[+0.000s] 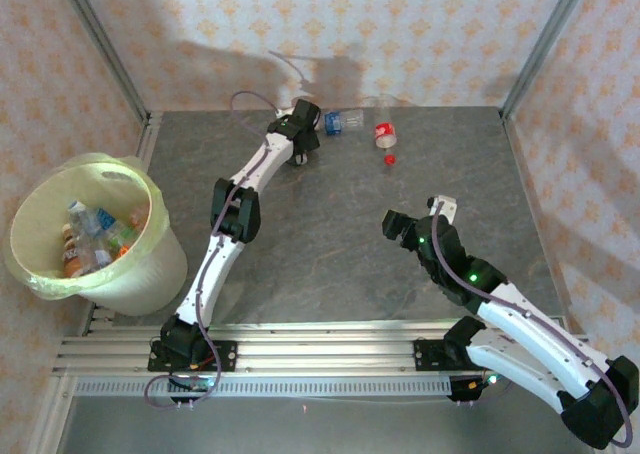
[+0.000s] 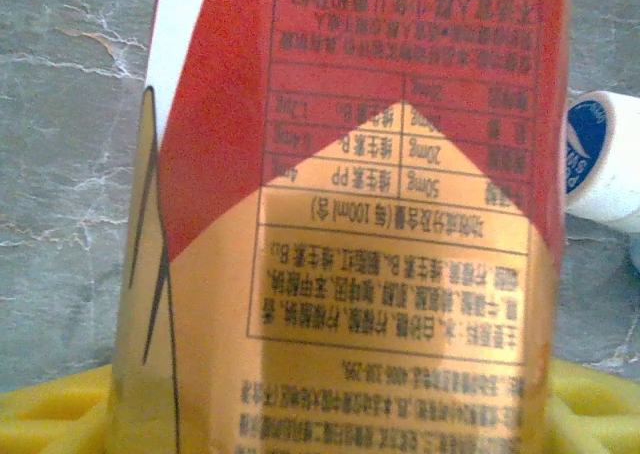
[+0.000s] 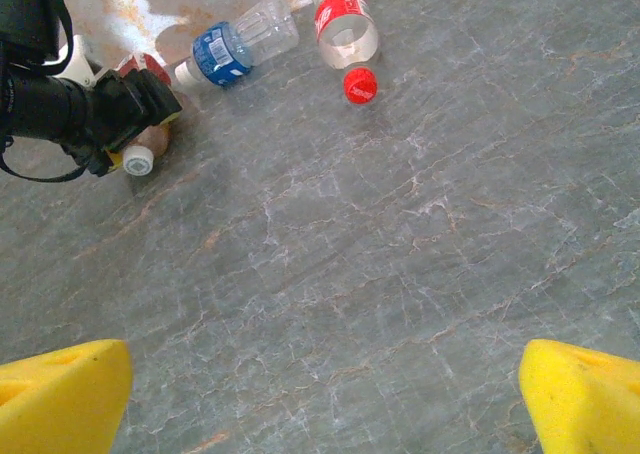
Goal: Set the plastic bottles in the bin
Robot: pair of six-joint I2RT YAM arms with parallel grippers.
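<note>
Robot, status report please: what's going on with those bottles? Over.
Left gripper around red-and-orange bottle near back wall, grip unclear. Right gripper open, empty. Blue-label bottle, red-label bottle, red cap on it; bin holds several.

Tabletop (image 3: 400, 274): grey, veined like stone, smooth, matt.
Bottle (image 3: 340, 19), upper centre: clear plastic, glossy, with a red film label. Its cap (image 3: 360, 85): red plastic.
Close-up label (image 2: 350, 224): red and gold printed film, shiny.
Bin liner (image 1: 157, 219), left of frame: thin translucent yellow-green plastic, crinkled.
Finger pads (image 3: 60, 394), lower corners: yellow, matt, foam-like.
Rail (image 1: 320, 359), along the bottom: ribbed bare metal.
Walls (image 1: 400, 34): patterned, papery, matt.
</note>
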